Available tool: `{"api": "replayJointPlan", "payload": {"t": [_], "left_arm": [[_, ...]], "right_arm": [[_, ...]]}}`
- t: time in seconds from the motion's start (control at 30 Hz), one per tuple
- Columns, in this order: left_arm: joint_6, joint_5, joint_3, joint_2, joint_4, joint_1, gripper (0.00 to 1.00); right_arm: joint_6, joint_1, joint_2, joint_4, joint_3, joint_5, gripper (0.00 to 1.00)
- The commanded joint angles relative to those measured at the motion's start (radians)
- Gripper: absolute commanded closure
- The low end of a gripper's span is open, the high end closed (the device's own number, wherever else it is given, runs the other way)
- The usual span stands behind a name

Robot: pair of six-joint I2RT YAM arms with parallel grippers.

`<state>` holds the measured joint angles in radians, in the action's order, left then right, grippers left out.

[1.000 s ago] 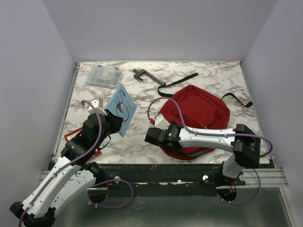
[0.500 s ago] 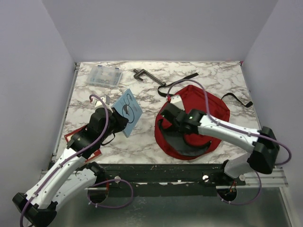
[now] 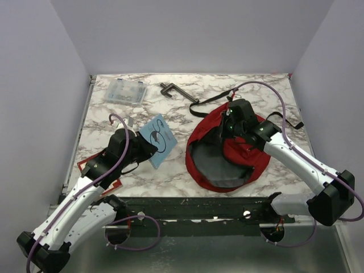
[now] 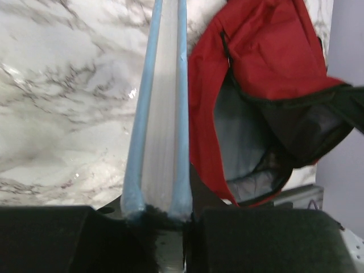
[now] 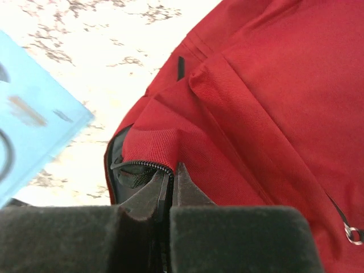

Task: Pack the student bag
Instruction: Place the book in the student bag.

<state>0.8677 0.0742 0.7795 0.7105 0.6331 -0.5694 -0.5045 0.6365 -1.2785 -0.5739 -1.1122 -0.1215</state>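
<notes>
The student bag, red with black straps, lies at the right of the table, its mouth gaping toward the front and showing a grey lining. My right gripper is shut on the bag's zippered rim at the far side of the mouth and holds that edge up. My left gripper is shut on a thin light-blue book, held on edge just left of the bag. In the left wrist view the book runs straight out from the gripper, with the open bag to its right.
A clear plastic box sits at the back left, with a dark clamp beside it. Black bag straps trail toward the back and to the right. A flat red item lies under my left arm by the left edge.
My right gripper has moved from the bag's near-left side to its far rim, shut on it and lifted, opening the mouth. My left arm has carried the book slightly right.
</notes>
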Motion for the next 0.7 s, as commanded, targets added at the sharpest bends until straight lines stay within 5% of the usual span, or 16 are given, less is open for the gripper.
{"api": "replayJointPlan", "payload": {"t": [0.0, 0.37, 0.67], "left_arm": [[0.067, -0.223, -0.005, 0.054, -0.078, 0.0, 1.0], [0.254, -0.461, -0.101, 0.0, -0.348, -0.001, 1.0], [0.38, -0.466, -0.104, 0.092, -0.414, -0.008, 1.0]], "right_arm": [[-0.045, -0.068, 0.015, 0.169, 0.015, 0.25, 0.99], [-0.162, -0.108, -0.026, 0.271, -0.061, 0.402, 0.99], [-0.235, -0.107, 0.015, 0.345, -0.064, 0.417, 0.99]]}}
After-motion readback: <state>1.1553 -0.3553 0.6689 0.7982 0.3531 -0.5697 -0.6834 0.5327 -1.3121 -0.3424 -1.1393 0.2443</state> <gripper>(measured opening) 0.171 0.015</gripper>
